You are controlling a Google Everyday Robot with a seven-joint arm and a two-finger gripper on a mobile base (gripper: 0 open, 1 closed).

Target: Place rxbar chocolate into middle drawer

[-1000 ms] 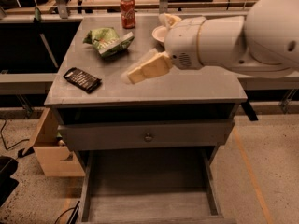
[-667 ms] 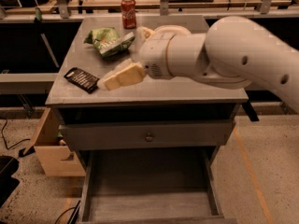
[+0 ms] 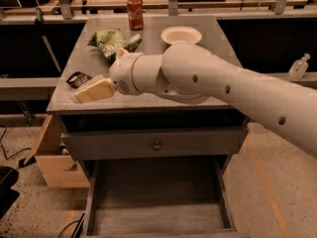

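**Currently: gripper at the front-left corner of the surface, bar not in the drawer**

1. Reference. All positions below are given relative to the flat grey surface [image 3: 218, 48] on top of the grey wooden cabinet.

2. Gripper. The cream-coloured gripper [image 3: 94, 89], carried on the thick white arm [image 3: 208, 78] that crosses the surface from its right side, sits low over the front-left corner of the surface. It points toward the left edge. This view does not settle whether it is spread or closed.

3. Task item. The rxbar chocolate [image 3: 78, 78], a small flat black wrapper with white lettering, lies on the front-left corner of the surface. The gripper covers its near end in this view; contact between the two is not discernible.

4. Target. The middle drawer [image 3: 156, 192], a wide shallow grey wooden drawer, stands pulled out below the front edge of the surface. It is under the closed grey drawer front with a small round knob [image 3: 156, 145].

5. Other items on the surface:
   - crumpled green chip bag [image 3: 114, 42], left of centre;
   - red soda can [image 3: 134, 13], at the rear edge;
   - white paper bowl [image 3: 181, 34], toward the rear, near the middle.
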